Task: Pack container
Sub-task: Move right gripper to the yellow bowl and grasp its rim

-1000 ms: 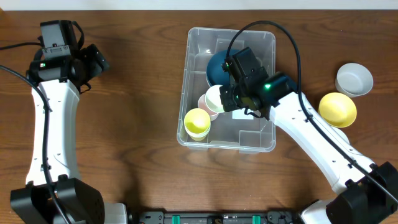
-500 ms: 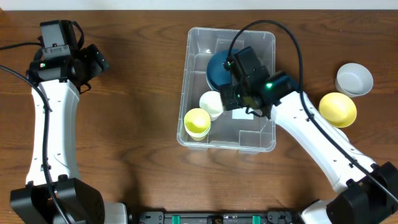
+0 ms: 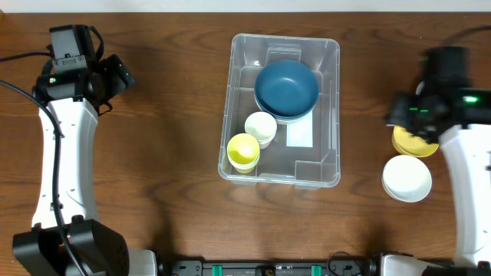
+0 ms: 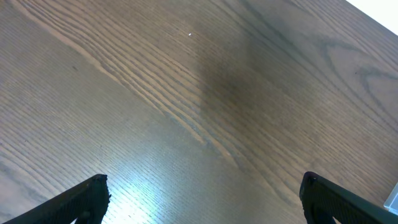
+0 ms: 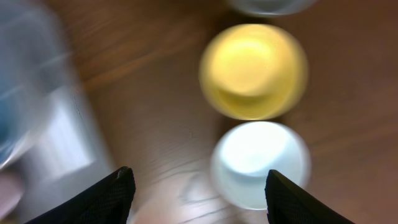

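Overhead only: clear container [image 3: 230,100] mid-table, holding blue bowl [image 3: 286,88], cream cup [image 3: 261,126], yellow cup [image 3: 244,149], white label [image 3: 299,135]. Well right of it, yellow bowl [image 5: 253,71] just beside white bowl [image 5: 260,163]. Added by blurred right wrist view: third pale bowl [image 5: 267,5] at top edge; right gripper [image 5: 202,193] spread, empty. Left gripper [image 4: 211,202] spread wide above wood-grain table [image 4: 199,93].
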Robot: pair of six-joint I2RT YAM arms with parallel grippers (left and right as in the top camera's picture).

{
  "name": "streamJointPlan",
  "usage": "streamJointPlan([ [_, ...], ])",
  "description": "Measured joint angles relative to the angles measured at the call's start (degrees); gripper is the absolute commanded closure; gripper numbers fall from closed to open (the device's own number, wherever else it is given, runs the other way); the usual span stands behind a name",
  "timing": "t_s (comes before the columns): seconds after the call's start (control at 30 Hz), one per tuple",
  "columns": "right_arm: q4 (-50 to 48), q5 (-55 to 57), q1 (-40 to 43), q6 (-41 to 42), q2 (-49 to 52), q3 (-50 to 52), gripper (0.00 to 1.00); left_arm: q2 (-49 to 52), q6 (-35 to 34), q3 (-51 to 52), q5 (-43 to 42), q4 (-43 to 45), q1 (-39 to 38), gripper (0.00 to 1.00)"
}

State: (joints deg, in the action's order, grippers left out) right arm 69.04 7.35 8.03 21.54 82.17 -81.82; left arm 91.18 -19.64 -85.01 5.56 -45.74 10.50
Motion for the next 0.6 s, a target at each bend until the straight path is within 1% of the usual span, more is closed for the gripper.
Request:
streamJointPlan([
  [0.1,-0.76,1.25,7.56,0.09,0.24,0.85,0.33,0.0,0.0,0.0,0.02,0.0,0.0,0.02],
  [0.23,-4.48,2.84,13.75,0.17,1.11,3.78,0.32,0.0,0.0,0.0,0.0,0.02,0.0,0.02],
  [0.4,-13.62,2.47,18.32,0.15,2.12,10.47,0.34,0.0,0.0,0.0,0.02,0.0,0.0,0.02],
  [0.6,-25.81,-3.15,23.89,-0.13,2.21,20.94,0.39,0.0,0.0,0.0,0.0,0.0,0.0,0.02],
])
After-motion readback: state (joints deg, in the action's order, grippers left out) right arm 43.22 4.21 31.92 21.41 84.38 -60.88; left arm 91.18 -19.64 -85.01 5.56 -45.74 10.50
